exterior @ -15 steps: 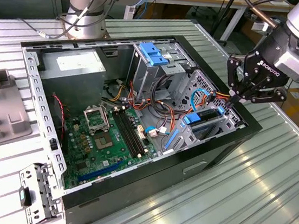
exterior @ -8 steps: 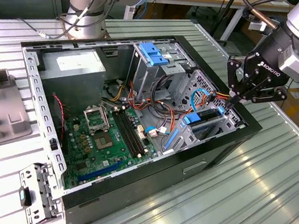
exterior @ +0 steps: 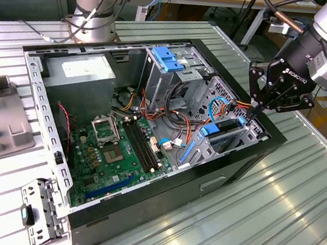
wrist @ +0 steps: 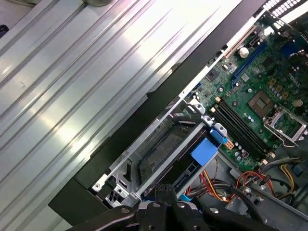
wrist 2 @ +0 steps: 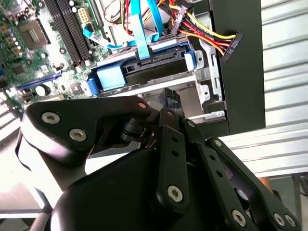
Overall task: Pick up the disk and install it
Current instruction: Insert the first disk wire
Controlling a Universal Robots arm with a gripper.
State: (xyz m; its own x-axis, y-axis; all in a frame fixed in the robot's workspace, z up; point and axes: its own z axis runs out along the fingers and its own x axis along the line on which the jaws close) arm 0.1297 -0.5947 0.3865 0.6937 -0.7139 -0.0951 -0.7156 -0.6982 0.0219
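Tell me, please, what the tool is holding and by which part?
Nothing visible: the tool is shut at the edge of the grey metal drive cage.

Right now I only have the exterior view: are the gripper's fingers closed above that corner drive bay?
Observer: Yes. In the first wrist view the gripper is shut, fingertips pressed together.
Operator: Is the disk in the bay?
Observer: In the second wrist view the disk, blue-railed, lies in the bay, with a light-blue flat cable running to its end.
Operator: And power?
Observer: A black power connector on red and yellow wires lies unplugged against the case wall.
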